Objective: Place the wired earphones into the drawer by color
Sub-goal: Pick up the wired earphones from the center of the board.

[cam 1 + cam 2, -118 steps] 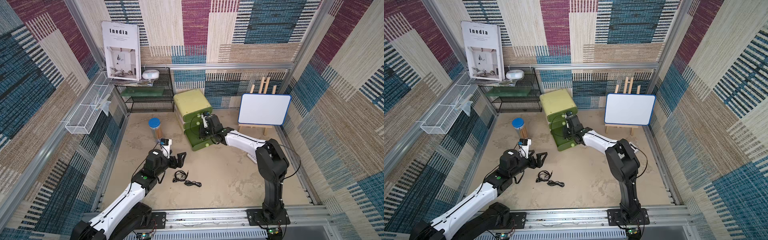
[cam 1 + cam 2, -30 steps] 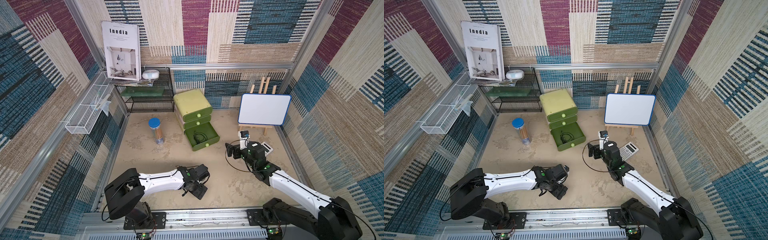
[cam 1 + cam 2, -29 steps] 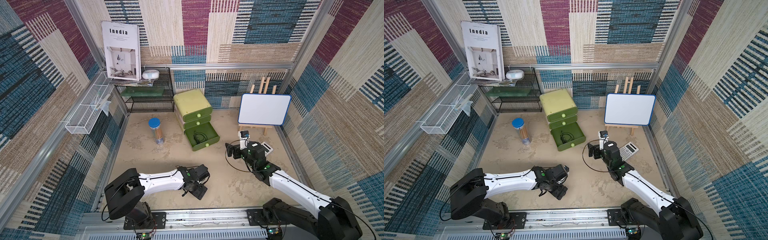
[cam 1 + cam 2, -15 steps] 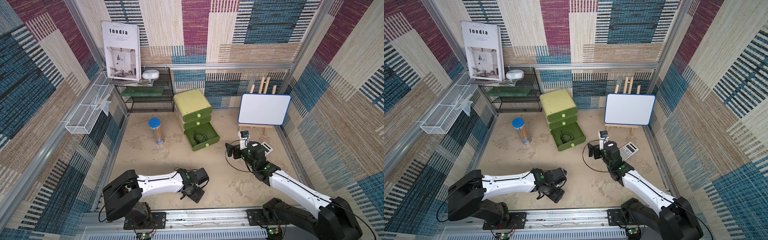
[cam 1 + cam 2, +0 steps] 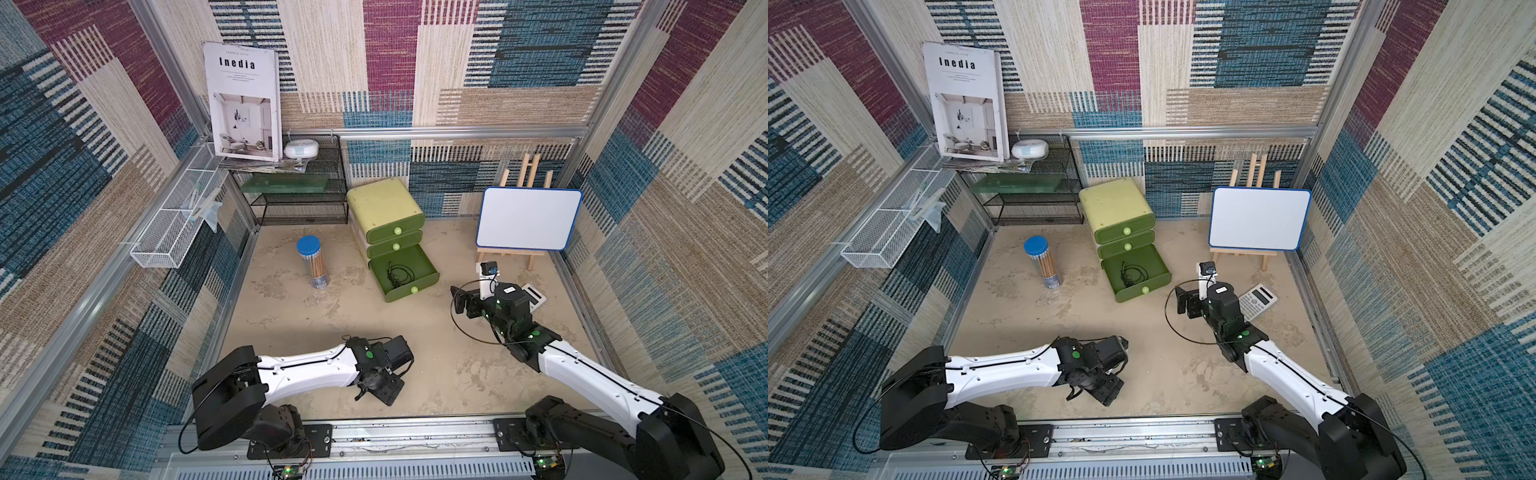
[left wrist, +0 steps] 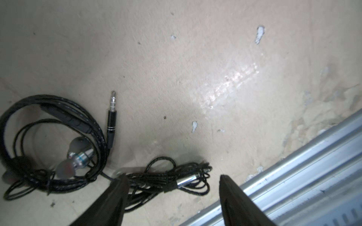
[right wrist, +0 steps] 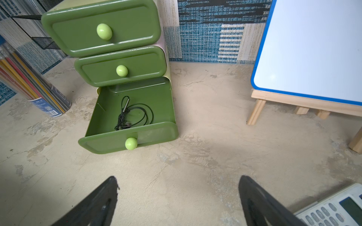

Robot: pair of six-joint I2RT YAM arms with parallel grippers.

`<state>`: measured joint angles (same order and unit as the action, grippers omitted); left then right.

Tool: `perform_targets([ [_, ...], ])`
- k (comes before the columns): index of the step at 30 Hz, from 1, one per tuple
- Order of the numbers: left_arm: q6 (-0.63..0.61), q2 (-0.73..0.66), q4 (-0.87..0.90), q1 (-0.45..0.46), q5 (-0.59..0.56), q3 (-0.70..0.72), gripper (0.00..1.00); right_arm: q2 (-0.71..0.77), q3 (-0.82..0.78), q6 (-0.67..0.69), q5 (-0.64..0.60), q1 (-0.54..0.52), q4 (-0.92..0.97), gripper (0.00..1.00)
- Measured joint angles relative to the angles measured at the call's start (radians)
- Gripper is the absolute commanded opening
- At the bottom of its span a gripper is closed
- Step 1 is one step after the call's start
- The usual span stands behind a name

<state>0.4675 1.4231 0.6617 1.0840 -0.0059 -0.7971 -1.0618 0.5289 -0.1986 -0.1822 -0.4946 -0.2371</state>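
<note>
Whiteboard on easel, rear right. Pencil tube upright, blue lid. Calculator flat on tabletop. Wire rack rear left, book propped on top.

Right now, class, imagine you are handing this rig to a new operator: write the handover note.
Left gripper: open, low over the floor, jaws astride a black earphone bundle, not yet closed.
Right gripper: open, empty, facing the drawer unit.
A second black bundle lies beside the first.
Done: one black set is in the open bottom drawer; upper two drawers are shut.
To do: grasp and stow both floor bundles.
</note>
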Motion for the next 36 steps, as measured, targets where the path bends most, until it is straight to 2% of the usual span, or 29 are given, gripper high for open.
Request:
perform_targets([
  [16, -0.036, -0.055, 0.074, 0.000, -0.024, 0.021, 0.73, 0.003, 0.000, 0.000, 0.000, 0.000, 0.000, 1.00],
  [27, -0.042, 0.016, 0.097, 0.008, -0.048, 0.002, 0.69, 0.004, 0.000, 0.000, 0.000, 0.000, 0.000, 1.00],
  [36, -0.064, 0.087, 0.068, 0.019, -0.076, -0.067, 0.68, 0.011, -0.001, 0.000, 0.000, 0.000, 0.000, 1.00],
])
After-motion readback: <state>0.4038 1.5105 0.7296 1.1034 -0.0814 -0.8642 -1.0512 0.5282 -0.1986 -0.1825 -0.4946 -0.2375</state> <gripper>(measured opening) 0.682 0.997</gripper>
